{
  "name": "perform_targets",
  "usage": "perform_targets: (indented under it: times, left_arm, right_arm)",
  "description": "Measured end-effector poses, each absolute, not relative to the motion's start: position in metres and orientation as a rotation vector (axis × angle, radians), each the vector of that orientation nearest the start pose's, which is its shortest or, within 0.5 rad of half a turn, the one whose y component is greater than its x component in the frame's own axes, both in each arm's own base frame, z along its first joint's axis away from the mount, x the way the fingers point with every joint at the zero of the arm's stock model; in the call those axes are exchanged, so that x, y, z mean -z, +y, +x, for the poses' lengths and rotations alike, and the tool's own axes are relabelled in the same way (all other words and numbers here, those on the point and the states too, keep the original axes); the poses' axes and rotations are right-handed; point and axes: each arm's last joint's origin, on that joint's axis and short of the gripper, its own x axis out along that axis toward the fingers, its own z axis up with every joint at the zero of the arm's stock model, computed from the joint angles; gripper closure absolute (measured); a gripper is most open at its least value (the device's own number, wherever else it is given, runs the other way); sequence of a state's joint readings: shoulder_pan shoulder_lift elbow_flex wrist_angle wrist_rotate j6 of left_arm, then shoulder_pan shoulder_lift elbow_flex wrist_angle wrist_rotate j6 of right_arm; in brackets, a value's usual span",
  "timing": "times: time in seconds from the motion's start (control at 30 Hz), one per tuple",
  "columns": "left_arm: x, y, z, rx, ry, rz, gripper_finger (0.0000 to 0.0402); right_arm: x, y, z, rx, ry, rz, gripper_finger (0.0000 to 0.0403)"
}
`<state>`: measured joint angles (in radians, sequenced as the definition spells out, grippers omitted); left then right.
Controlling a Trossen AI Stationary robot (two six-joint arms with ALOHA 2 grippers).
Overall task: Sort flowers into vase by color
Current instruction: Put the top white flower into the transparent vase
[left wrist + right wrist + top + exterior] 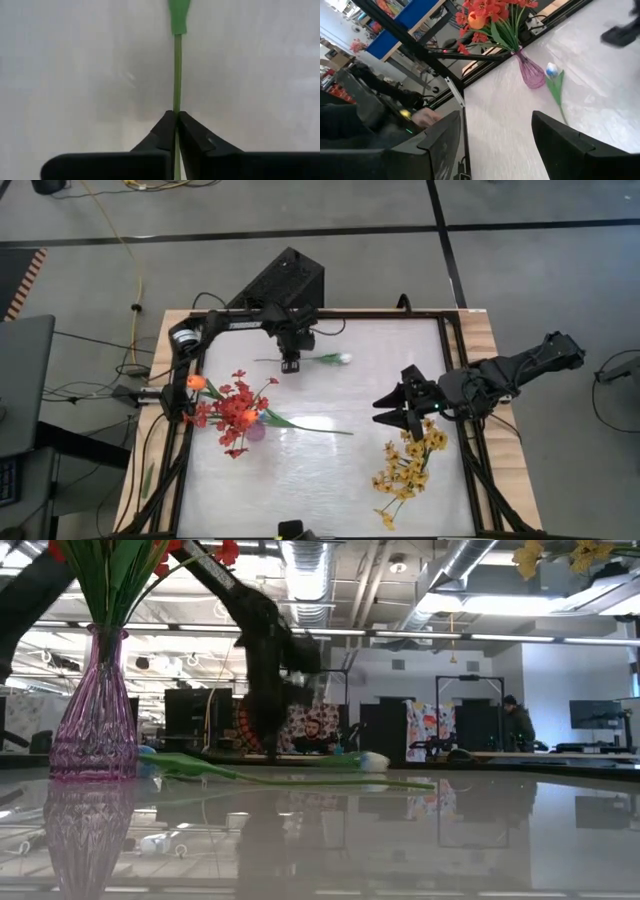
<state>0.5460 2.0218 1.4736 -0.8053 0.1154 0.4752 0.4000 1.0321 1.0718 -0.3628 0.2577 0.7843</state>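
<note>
The left tool (290, 364) reaches straight down at the far side of the bench (320, 480), over the white flower (341, 359). Its wrist view alone shows the fingers (165, 131) clenched on the green stem (177, 75). The right tool (397, 412) hovers released beside yellow flowers (405, 470).

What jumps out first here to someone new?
The purple vase at the table's left, packed with red and orange flowers. Next, the left tool near the far edge, shut on the green stem of the white flower lying on the table. The right tool hangs open above the yellow spray at the right.
</note>
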Motion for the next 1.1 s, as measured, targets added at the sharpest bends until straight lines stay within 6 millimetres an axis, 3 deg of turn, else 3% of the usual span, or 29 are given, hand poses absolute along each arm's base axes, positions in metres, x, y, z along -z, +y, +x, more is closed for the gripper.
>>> perform_targets:
  times: [0.07, 0.2, 0.37, 0.53, 0.7, 0.9, 1.1]
  left_arm:
    - [-0.203, 0.202, 0.342, -0.1, 1.192, 0.004, 0.0401]
    - [-0.272, 0.193, 0.327, -0.202, 0.96, 0.045, 0.0401]
    - [-0.363, 0.177, 0.293, -0.33, 0.564, 0.053, 0.0401]
    - [-0.419, 0.149, 0.263, -0.211, 0.268, -0.089, 0.0401]
    - [-0.447, 0.114, 0.256, -0.022, 0.105, -0.202, 0.0401]
    - [-0.454, 0.07, 0.274, 0.138, 0.056, -0.235, 0.0401]
    - [-0.451, 0.046, 0.282, 0.099, 0.068, -0.235, 0.0401]
  right_arm:
    - [-0.37, 0.078, 0.203, -0.015, 0.342, 0.674, 0.0133]
    - [-0.369, 0.078, 0.204, -0.013, 0.341, 0.666, 0.0133]
    - [-0.371, 0.068, 0.208, 0.033, 0.301, 0.637, 0.0133]
    - [-0.383, 0.043, 0.219, 0.171, 0.119, 0.595, 0.0133]
    - [-0.398, 0.017, 0.239, 0.181, -0.095, 0.478, 0.0133]
    - [-0.405, -0.004, 0.264, 0.046, -0.279, 0.444, 0.0133]
    - [-0.406, -0.003, 0.28, -0.038, -0.324, 0.306, 0.0133]
